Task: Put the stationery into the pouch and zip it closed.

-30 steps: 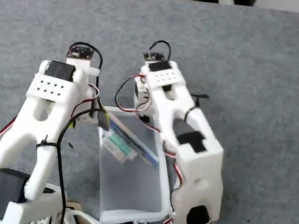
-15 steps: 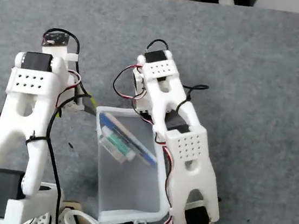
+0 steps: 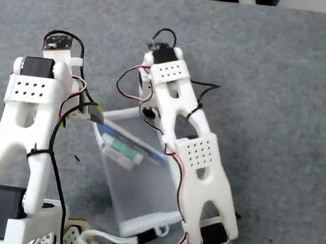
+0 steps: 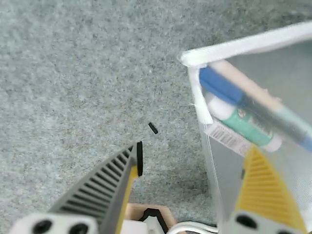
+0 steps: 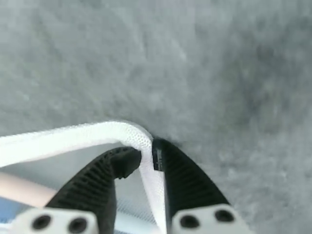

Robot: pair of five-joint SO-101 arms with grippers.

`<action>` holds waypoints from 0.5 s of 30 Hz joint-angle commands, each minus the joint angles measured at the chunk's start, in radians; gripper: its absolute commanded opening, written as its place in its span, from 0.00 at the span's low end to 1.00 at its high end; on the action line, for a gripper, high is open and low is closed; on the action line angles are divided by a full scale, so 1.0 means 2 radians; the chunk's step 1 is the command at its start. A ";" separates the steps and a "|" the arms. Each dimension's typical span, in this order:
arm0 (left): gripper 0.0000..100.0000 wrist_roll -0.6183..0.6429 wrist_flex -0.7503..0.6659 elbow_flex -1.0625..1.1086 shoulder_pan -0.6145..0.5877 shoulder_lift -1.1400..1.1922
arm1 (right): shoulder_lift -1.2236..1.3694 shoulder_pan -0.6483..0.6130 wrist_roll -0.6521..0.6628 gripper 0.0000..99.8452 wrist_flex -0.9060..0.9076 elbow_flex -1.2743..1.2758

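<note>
The right gripper (image 5: 146, 161) is pinching the translucent white-rimmed zip pouch (image 5: 58, 139) at its corner hem. The left gripper (image 4: 195, 156), fingers spread, is straddling the pouch's side edge. Judging by that, it is not clamping there.

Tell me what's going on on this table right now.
Two robot arms are working on a translucent pouch lying on grey carpet. The right gripper is shut on the pouch's white edge at a corner. The left gripper is open over the neighbouring corner. The stationery lies inside the pouch.
</note>
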 commanded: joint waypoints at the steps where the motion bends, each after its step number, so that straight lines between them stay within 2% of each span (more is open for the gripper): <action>1: 0.34 -0.002 0.005 -0.022 -0.005 -0.003 | 0.000 0.017 0.003 0.01 -0.004 -0.072; 10: 0.34 -0.002 0.005 -0.022 -0.005 -0.003 | 0.000 0.101 0.001 0.01 -0.015 -0.214; 15: 0.34 -0.002 0.004 -0.023 -0.005 -0.003 | 0.000 0.145 0.002 0.01 -0.017 -0.241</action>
